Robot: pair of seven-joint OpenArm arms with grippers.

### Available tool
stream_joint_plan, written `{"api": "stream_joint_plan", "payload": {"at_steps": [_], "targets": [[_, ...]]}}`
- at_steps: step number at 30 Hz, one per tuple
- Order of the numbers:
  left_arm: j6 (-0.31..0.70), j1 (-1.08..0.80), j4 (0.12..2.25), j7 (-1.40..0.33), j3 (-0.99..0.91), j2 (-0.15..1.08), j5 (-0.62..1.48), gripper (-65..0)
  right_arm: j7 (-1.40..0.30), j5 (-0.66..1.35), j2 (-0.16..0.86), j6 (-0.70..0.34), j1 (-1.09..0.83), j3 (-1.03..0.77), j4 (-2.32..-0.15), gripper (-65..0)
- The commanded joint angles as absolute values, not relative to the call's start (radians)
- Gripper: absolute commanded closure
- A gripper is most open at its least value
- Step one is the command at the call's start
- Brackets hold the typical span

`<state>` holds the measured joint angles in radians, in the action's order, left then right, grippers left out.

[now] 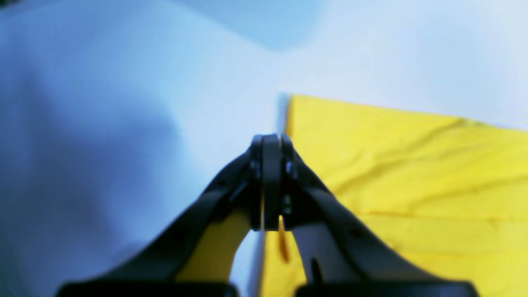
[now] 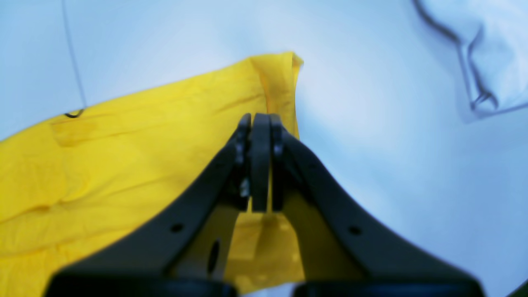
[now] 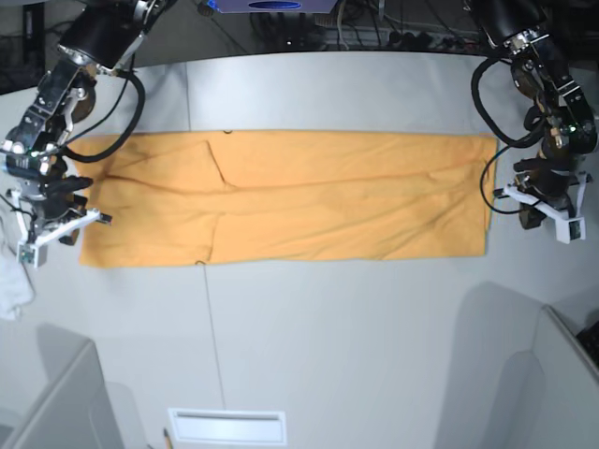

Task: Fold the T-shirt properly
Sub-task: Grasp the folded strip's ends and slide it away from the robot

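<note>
Up close on my left wrist feed, the left gripper (image 1: pixel 271 140) has its jaws pressed together, tips sitting right at the shirt (image 1: pixel 412 173) edge; a sliver of yellow shows between the fingers lower down, but I cannot tell whether fabric is actually pinched. My right wrist feed is much the same: right gripper (image 2: pixel 260 119) squeezed closed over a corner of the shirt (image 2: pixel 123 156), whose end fold stands up slightly just past the tips. Whether cloth is caught there I also cannot tell. A white cloth (image 2: pixel 491 53) lies crumpled well off to one side.

From the base camera, the shirt (image 3: pixel 309 196) lies flat as a long horizontal band across the middle of the table (image 3: pixel 356 346), lightly creased, with one arm at each short end: right gripper (image 3: pixel 49 222) at the view's left end, left gripper (image 3: pixel 547 201) at its right.

Farther back, table edge, then dark clutter and cables I can't resolve.
</note>
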<state>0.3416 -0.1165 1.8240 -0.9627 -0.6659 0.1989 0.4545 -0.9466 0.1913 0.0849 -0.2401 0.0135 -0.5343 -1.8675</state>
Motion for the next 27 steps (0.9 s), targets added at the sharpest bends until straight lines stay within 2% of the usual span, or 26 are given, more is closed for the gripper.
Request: {"api": "stream_joint_plan", "payload": {"at_steps": [1, 7, 8, 10, 13, 15, 16, 24, 27], "targets": [[0.378, -0.108, 1.833, -0.946, -0.696, 0.213, 0.503, 0.0, -0.924, 0.2, 0.094, -0.242, 0.028, -0.529, -1.902, 0.0], [0.501, -0.188, 1.807, -0.938, -0.753, 0.245, 0.598, 0.0, -0.924, 0.2, 0.088, -0.242, -0.001, -0.529, -1.914, 0.0], [0.526, -0.197, 1.791, -0.937, -0.754, 0.245, 0.598, -3.3, -0.923, 0.2, 0.076, -0.242, -0.012, -0.529, -1.914, 0.0], [0.559, -0.203, 1.748, -0.937, -0.754, 0.245, 0.595, -17.4, -0.92, 0.2, 0.061, -0.242, -0.021, -0.53, -1.914, 0.0], [0.573, -0.196, 1.669, -0.937, -0.754, 0.245, 0.595, -43.1, -0.92, 0.2, 0.05, -0.243, -0.025, -0.527, -1.91, 0.0], [0.573, -0.194, 1.632, -0.935, -0.754, 0.242, 0.596, -54.5, -0.92, 0.2, 0.047, -0.243, -0.025, -0.527, -1.91, 0.0], [0.573, -0.193, 1.615, -0.935, -0.753, 0.242, 0.596, -57.4, -0.92, 0.2, 0.047, -0.243, -0.025, -0.527, -1.91, 0.0], [0.576, -0.122, 1.474, -0.935, -0.745, 0.243, 0.596, -57.6, -0.92, 0.2, 0.044, -0.243, -0.042, -0.527, -1.91, 0.0], [0.628, -0.096, 1.425, -0.935, -0.743, 0.242, 0.596, -57.6, -0.92, 0.2, 0.044, -0.243, -0.044, -0.527, -1.91, 0.0]]}}
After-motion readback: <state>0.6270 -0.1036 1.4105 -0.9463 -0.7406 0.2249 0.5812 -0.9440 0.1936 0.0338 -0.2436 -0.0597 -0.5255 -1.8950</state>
